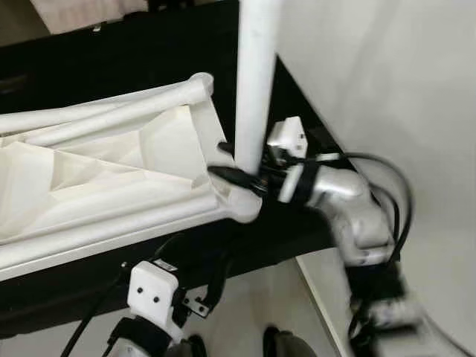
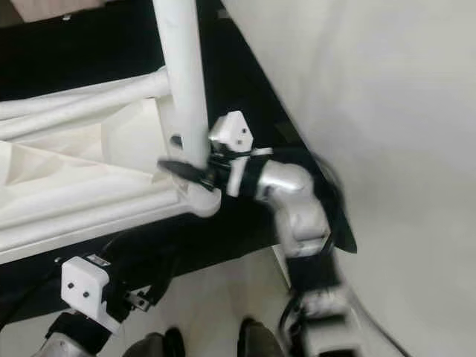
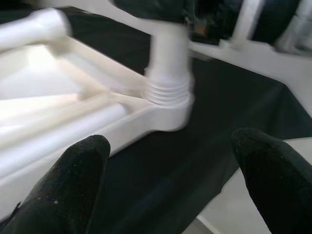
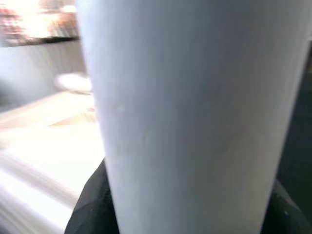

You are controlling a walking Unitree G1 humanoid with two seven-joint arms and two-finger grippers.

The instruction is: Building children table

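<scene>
One white leg clamped in right tool.

surface: black table | on it: upturned white plastic tabletop, near its edge

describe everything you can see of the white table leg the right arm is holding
The table leg is a plain white round tube, plastic by its look, smooth and unmarked. It stands upright, its lower end with threaded rings seated in the corner socket of the upturned white table top, which lies on a black surface. The right gripper has its jaws shut around the tube just above the socket. Its top runs out of view.
</scene>
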